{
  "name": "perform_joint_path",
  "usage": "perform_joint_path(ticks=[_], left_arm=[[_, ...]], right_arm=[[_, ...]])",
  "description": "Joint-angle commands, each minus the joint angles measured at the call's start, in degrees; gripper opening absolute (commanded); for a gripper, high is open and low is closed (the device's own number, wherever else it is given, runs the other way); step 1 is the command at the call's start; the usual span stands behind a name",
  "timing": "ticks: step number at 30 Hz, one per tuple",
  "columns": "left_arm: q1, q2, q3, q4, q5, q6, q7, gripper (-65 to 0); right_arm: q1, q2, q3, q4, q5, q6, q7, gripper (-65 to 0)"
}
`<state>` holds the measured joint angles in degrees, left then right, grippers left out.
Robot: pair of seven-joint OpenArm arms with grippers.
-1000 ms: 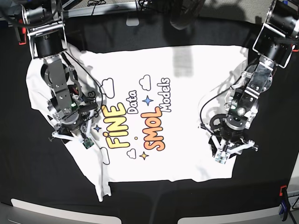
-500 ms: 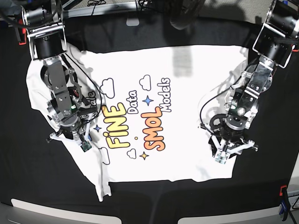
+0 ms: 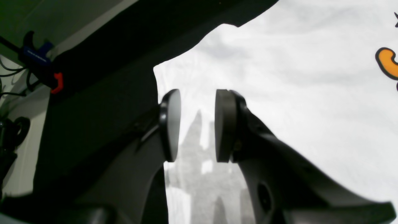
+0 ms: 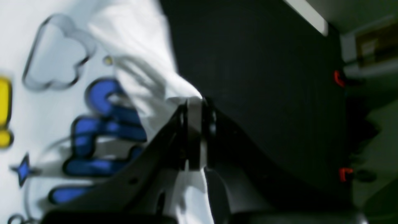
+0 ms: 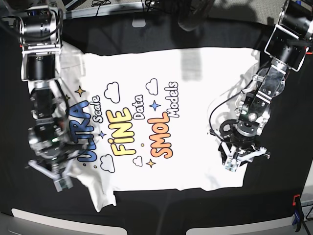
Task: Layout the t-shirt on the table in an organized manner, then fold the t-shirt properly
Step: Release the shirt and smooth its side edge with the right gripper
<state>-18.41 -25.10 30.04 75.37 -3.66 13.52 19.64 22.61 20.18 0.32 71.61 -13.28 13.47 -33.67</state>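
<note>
The white t-shirt (image 5: 161,117) lies print-up on the black table (image 5: 161,210), with blue "ULTRA", yellow "FINE" and orange "SMOL" showing. At the base view's left, my right gripper (image 5: 51,175) is shut on the shirt's edge beside the blue lettering. The right wrist view shows white fabric (image 4: 149,77) pinched between its closed fingers (image 4: 194,107). My left gripper (image 5: 242,161) hovers open over the shirt's plain side on the right. In the left wrist view its pads (image 3: 197,124) stand apart above white cloth (image 3: 295,93), holding nothing.
Red clamps (image 4: 337,77) sit at the table's edge, and one more (image 3: 56,82) shows in the left wrist view. Another clamp (image 5: 297,201) is at the near right corner. Cables and dark gear lie beyond the far edge. A folded flap (image 5: 105,198) hangs at the shirt's near left.
My right gripper closed on the shirt's edge and drew it out to the left and nearer, uncovering the blue "ULTRA" lettering. The left arm has not moved.
</note>
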Motion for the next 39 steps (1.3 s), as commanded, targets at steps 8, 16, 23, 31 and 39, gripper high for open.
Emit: perform_joint_path(ticks=[8,16,23,31,39], left_arm=[[-1.4,-0.5,-0.4,1.1,0.6,1.3,-1.2,-47.8],[-1.4,-0.5,-0.4,1.1,0.6,1.3,-1.2,-47.8],[-1.4,-0.5,-0.4,1.1,0.5,1.3,-1.2,-47.8],[-1.4,-0.5,-0.4,1.1,0.6,1.3,-1.2,-47.8],[-1.4,-0.5,-0.4,1.1,0.6,1.3,-1.2,-47.8]], right_arm=[[2.1,3.7,9.4,-2.5,5.0,-0.6,1.9,-65.0],[2.2,7.0,9.8,-10.9,5.0,-0.6,6.2,-65.0],[2.2,7.0,9.8,-11.5,5.0,-0.6,7.4,-65.0],[2.1,7.0,9.8,-11.5,4.3,-2.3,7.9,-36.8],[4.6,7.8,9.9,-11.5,-6.7,-15.2,-0.7,-36.8]])
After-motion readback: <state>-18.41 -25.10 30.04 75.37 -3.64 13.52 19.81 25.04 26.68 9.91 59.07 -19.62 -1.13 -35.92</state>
